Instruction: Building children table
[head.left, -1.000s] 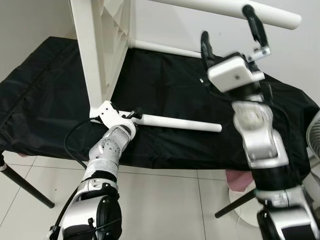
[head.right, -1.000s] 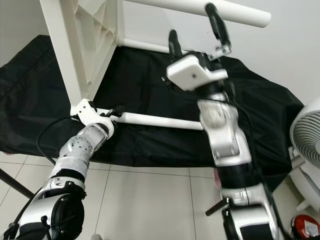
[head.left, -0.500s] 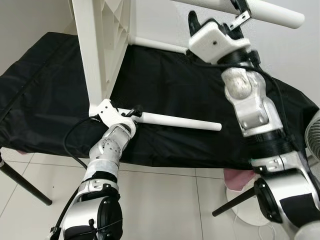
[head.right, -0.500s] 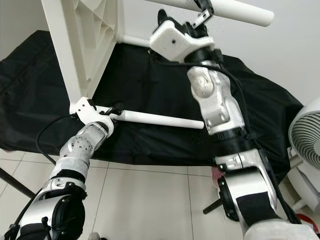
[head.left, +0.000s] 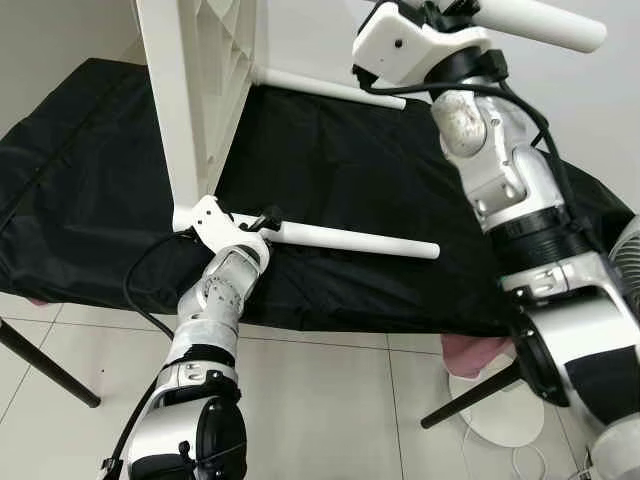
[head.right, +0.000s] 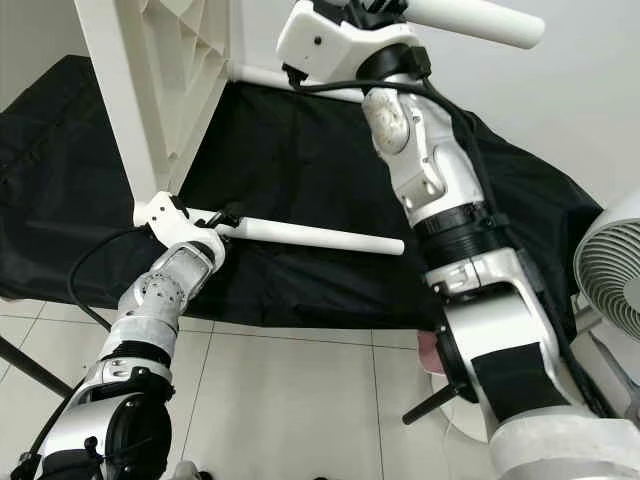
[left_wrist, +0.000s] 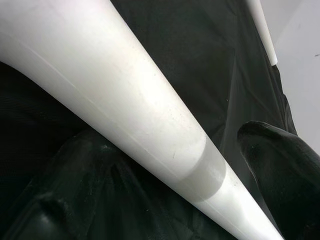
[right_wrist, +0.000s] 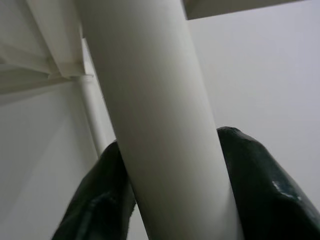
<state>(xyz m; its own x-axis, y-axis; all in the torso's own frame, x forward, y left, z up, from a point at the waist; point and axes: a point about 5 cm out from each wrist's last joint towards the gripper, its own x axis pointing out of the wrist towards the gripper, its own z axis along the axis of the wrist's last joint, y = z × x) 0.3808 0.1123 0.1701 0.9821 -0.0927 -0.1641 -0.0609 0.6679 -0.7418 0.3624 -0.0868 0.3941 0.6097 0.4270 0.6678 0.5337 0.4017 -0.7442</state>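
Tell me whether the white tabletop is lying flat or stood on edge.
On edge. The tabletop stands upright on the black cloth, ribbed underside facing the legs, which stick out sideways; the left gripper holds the lower leg.

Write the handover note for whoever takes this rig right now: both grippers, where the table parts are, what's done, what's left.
Left gripper: fingers closed around the lower white leg, close to where it meets the tabletop.
Right gripper: raised high, fingers either side of the upper white leg; the right wrist view shows that leg between them.
Parts: the white tabletop stands on edge on the black cloth-covered surface; a third leg sticks out behind.
Done: three legs appear to be in the tabletop.
Left: how tight they are cannot be seen; check each, then turn the table upright.
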